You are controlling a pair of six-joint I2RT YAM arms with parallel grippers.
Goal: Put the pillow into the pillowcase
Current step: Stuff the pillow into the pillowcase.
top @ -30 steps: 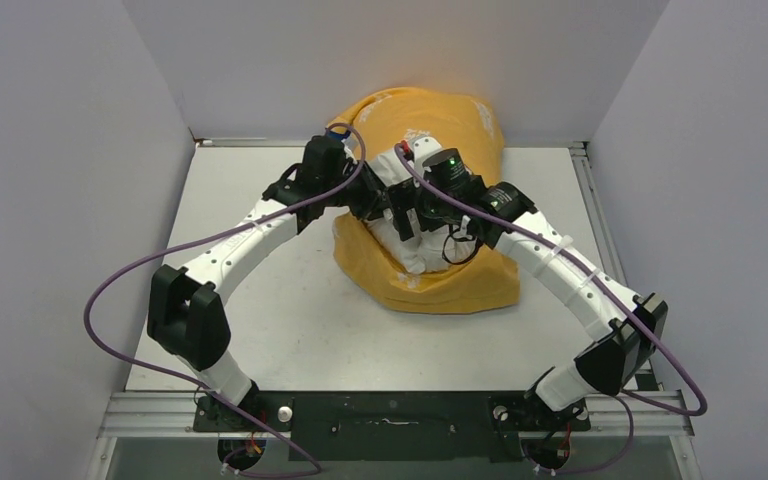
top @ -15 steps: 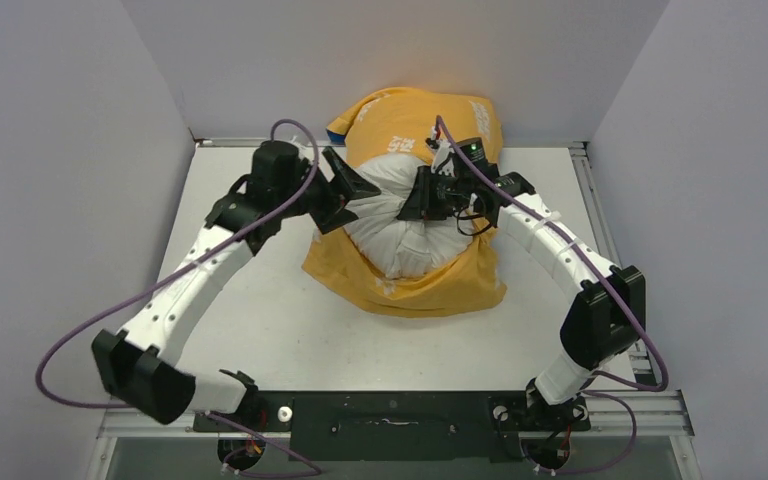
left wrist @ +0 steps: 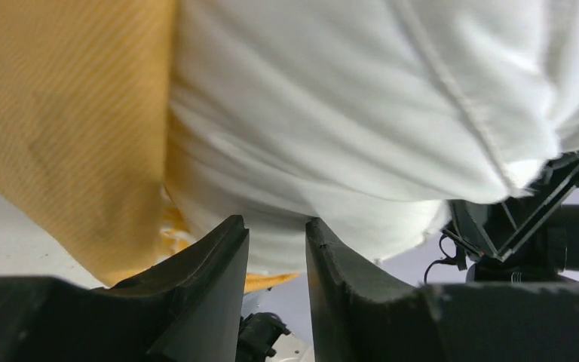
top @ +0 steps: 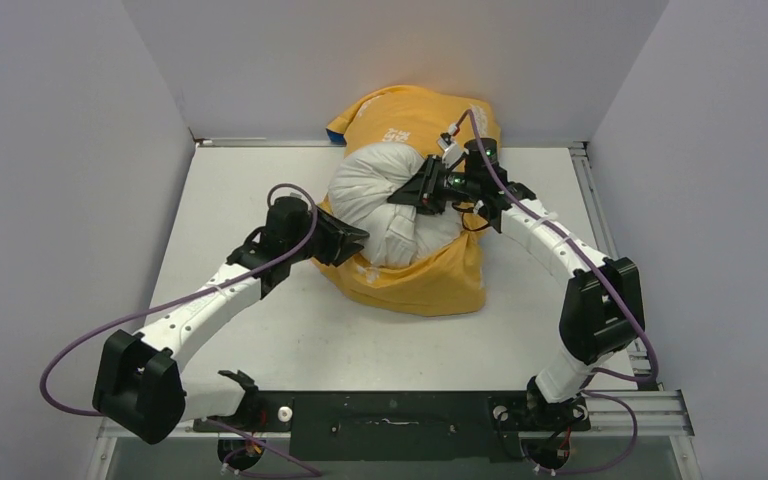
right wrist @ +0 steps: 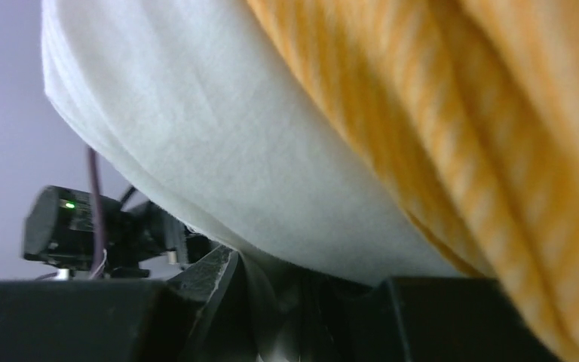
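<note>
**Top view.** Noted large plump off-white pillow of crinkly fabric at 12 o'clock of the white surface, close to the back wall. Lies on, and is partly wrapped by, the thin orange-yellow pillowcase with white lettering. Saw orange cloth at the pillow's 12 and 6 o'clock, a blue sliver at 11, and most of the pillow's top bare. Judged insertion partly done. Logged right hand at the pillow's 2 o'clock, clamped on a pinch of pillow fabric with folds radiating from it. Logged left hand at 8 o'clock, at the case's edge.

**Left wrist view.** Saw fingers a narrow gap apart, with white pillow just beyond the tips and orange case at 10 o'clock. Cannot tell whether any cloth is pinched.

**Right wrist view.** Confirmed white fabric drawn down between the fingers. Saw orange case at 2 o'clock, lying against the pillow.

**Step in hand, as judged:** working the pillow deeper while holding the mouth open.
- Take the case hem alone with the left hand, one layer, no pillow.
- Anchor the hem toward 8 o'clock.
- Feed the pillow with the right hand in short pushes, regripping near the seam.
- Avoid shoving the bundle against the wall.

**Appearance.** Pillow puffy and creased, with a stitched seam showing. Case limp, with a ribbed weave.
</note>
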